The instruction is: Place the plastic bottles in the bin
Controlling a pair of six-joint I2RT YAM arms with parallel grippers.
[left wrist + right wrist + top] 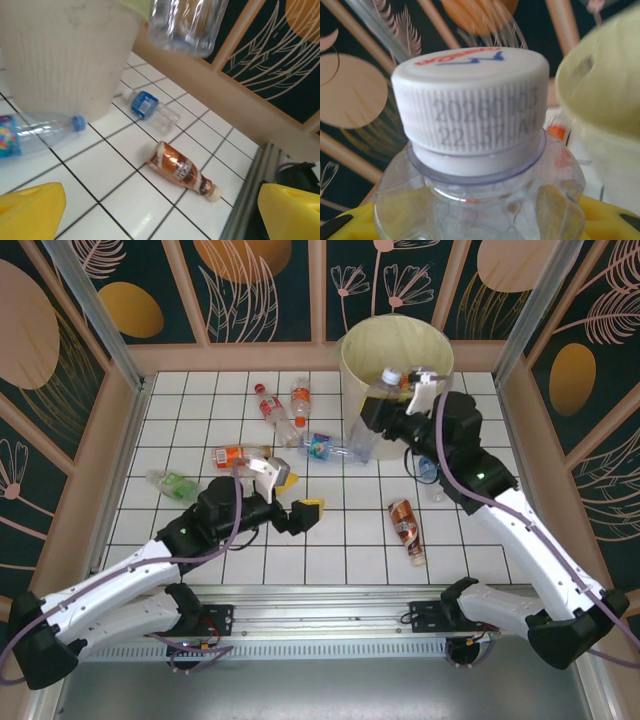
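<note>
Right gripper (388,428) opening on clear white-capped bottle (378,405), held upright just beside bin (343,355) at its near rim, apparently not yet over the opening. Left gripper (293,492) spread wide, empty, well short of bin. Risk: released here, bottle clips rim and falls outside bin

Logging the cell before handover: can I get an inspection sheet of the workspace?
Surface: white tiled table, no spills seen.
Job's things: bin upright at the far edge; a brown bottle, a green bottle and others lie loose on the tiles.
Clutter: nothing seen.
End effectors: left end effector open and empty; right end effector opening on a clear bottle near the bin.
Cables: purple cables run along the arms.
Surroundings: dark leaf-patterned wall panels in wooden frames.
</note>
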